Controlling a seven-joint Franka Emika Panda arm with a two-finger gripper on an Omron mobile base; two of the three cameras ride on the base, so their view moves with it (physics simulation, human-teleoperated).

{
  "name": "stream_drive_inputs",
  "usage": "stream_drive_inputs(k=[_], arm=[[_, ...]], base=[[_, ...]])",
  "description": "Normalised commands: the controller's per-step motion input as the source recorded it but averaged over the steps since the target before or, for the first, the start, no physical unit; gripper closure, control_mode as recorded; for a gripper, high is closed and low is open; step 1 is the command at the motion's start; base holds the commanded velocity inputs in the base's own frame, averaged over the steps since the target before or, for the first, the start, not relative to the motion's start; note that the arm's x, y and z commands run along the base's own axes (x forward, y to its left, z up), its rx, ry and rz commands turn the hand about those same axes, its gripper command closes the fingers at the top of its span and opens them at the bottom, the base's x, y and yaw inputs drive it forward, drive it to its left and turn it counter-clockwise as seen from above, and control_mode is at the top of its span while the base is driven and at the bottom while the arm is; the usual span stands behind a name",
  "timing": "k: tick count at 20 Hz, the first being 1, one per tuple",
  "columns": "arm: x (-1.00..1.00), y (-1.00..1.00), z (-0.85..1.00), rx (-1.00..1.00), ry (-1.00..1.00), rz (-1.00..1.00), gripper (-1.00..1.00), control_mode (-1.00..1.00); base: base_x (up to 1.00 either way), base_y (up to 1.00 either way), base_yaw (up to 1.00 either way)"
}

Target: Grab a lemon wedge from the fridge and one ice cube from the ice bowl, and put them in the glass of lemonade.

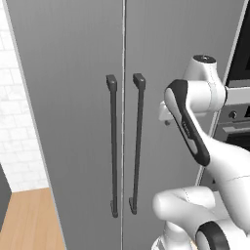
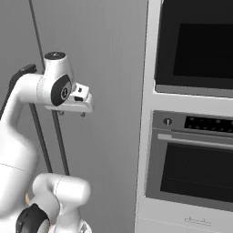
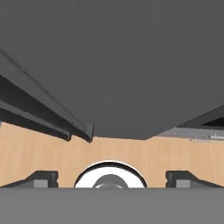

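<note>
I am looking at the fridge (image 1: 73,122) with both of its 2 grey doors closed, so whatever is sitting inside is hidden from me. Its 2 dark bar handles (image 1: 113,146) are standing side by side along the centre seam. The gripper (image 2: 72,113) is pointing down just in front of the right door, near handle height; in the hand view its 2 fingertips (image 3: 41,178) are sitting well apart with nothing between them, so it is released. The wall oven (image 2: 191,159) is standing right of the fridge, cut off at the frame edge. Wooden floor (image 3: 144,157) is showing below
</note>
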Motion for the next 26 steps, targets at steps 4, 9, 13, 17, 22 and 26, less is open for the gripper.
stream_drive_inputs(k=[4,9,13,17,22,26], arm=[[-0.64,0.00,-0.30,0.05,-0.04,-0.03,-1.00,-1.00],[-0.16,0.22,-0.16,0.00,0.00,-0.03,-1.00,1.00],[0.00,0.00,0.00,0.00,0.00,0.00,-1.00,1.00],[0.00,0.00,0.00,0.00,0.00,0.00,-1.00,1.00],[0.00,0.00,0.00,0.00,0.00,0.00,-1.00,1.00],[0.00,0.00,0.00,0.00,0.00,0.00,-1.00,1.00]], base=[[0.00,0.00,0.00],[0.00,0.13,-0.01],[0.00,0.88,-0.04],[0.00,0.46,-0.06],[-0.47,0.00,-0.13],[-0.81,0.00,-0.13]])
